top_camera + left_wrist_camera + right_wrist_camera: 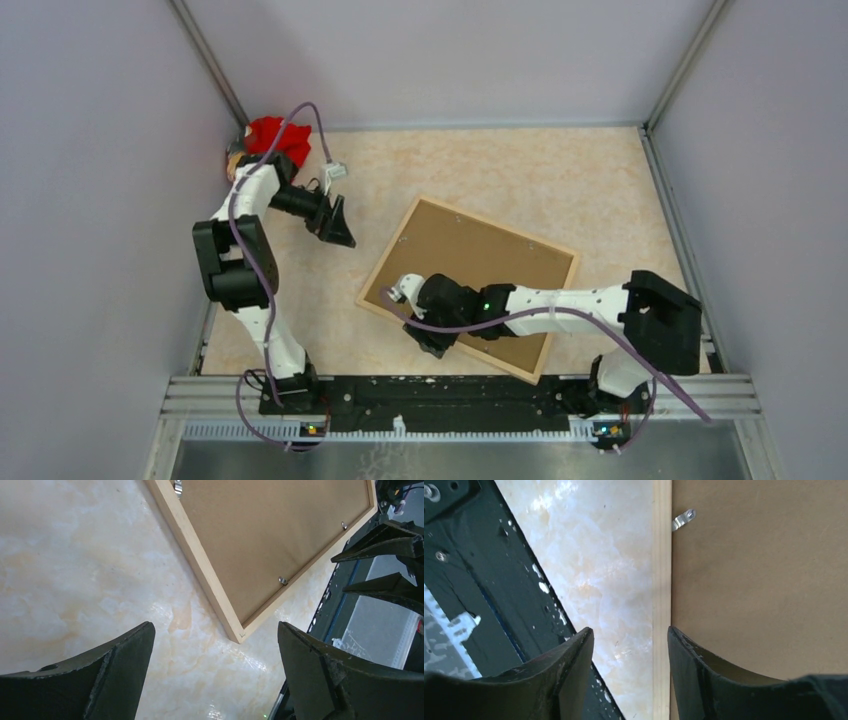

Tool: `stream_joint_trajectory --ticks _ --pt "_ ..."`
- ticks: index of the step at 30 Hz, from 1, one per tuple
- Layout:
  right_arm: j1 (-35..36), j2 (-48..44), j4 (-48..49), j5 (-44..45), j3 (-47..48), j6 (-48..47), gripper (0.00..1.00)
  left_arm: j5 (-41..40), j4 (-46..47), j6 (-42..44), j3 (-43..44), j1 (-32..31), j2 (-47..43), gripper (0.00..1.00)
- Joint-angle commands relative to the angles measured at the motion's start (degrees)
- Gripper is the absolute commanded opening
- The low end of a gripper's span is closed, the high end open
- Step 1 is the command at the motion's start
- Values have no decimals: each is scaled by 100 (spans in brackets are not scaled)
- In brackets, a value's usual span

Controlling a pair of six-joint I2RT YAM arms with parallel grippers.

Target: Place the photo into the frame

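Overhead alone, a red cloth [275,135] lies beyond the frame [201,565].

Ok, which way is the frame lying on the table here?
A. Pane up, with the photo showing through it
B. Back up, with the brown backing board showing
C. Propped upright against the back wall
B: the frame lies flat on the table with its brown backing board facing up, and a metal tab sits at the inner edge of the wood.
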Motion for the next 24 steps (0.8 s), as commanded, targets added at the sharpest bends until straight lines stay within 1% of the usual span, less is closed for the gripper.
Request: stream_joint_trajectory --ticks 1,3,7,13,17,19,20,21,22,24 --pt "361 130 139 636 -15 -82 51 -157 397 -36 -479 105 -767 99" --pt "468 209 94 904 -38 -83 44 -269 629 -216 -666 141 -1052 99" --pt "640 312 49 1381 -128 -43 38 -471 856 -365 -798 174 -1487 99" --pt "709 306 175 1861 -346 23 38 -603 815 -310 -807 193 -1765 99" --pt "719 335 237 1961 -439 -29 33 -559 789 -210 -918 206 -1807 99" --pt "719 339 254 1980 -468 -28 24 -464 1008 -169 -1056 232 -1948 99" --pt "718 346 256 1984 -473 -34 17 -441 1203 -147 -1157 242 -2153 99" --pt "720 346 250 2004 -464 -38 8 -382 1396 -60 -1277 244 -2339 99" --pt "715 341 225 2033 -446 -33 2 -306 1523 123 -1395 238 -2517 99" --pt "719 322 101 2084 -339 -34 0 -3 1512 819 -1666 238 -2865 99"
